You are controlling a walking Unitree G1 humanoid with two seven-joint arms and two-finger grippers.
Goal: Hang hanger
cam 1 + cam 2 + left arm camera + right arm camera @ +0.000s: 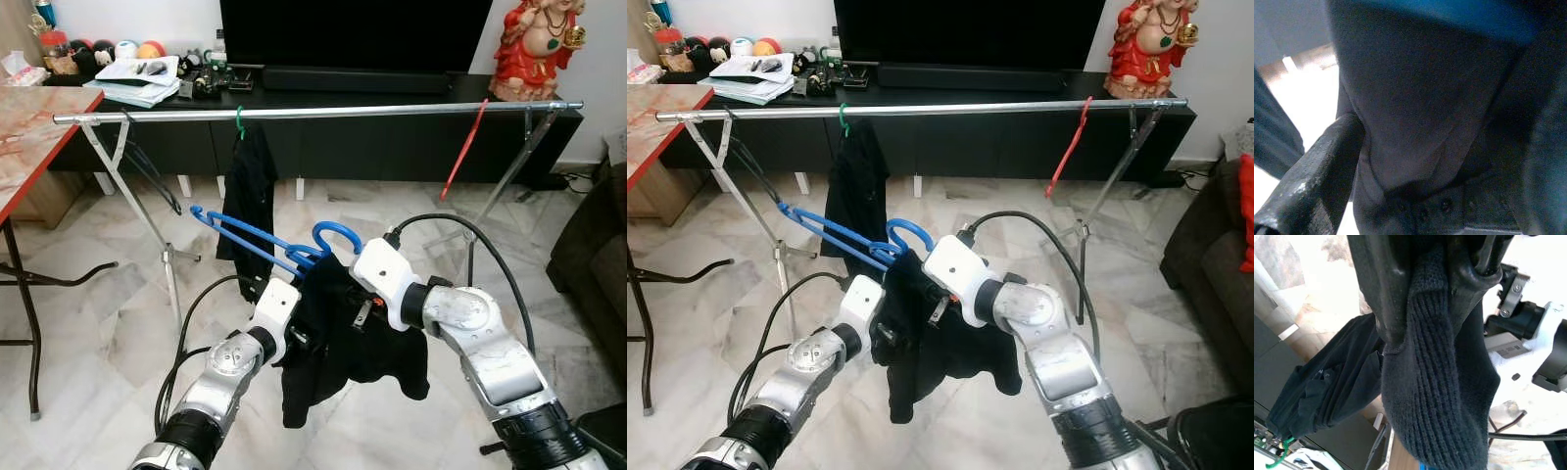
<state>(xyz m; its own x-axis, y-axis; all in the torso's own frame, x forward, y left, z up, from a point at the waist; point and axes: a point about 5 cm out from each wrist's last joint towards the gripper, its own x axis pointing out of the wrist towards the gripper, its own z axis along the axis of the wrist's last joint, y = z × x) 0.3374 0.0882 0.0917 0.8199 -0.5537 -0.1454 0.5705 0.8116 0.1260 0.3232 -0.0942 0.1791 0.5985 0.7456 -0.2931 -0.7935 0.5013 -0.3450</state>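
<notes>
A blue hanger (245, 238) hangs tilted in the air in front of me, its hook (338, 233) uppermost, with a black knit garment (333, 343) draped over its right end. My right gripper (364, 311) is shut on the garment's ribbed edge (1435, 382), pinched between both black fingers (1376, 279). My left gripper (297, 328) is buried in the same cloth (1425, 98) just under the hanger, one finger (1317, 171) pressed against the fabric. Beyond stands the silver rail (323, 111). It carries a black garment (250, 186) on a green hook (238, 117) and a bare red hanger (463, 152).
The rail's folding legs (127, 206) spread over the marble floor. A red-topped table (39, 117) stands at the left, and a dark sofa (593, 255) at the right. Behind the rail runs a low black TV cabinet (392, 93) with a red statue (534, 44).
</notes>
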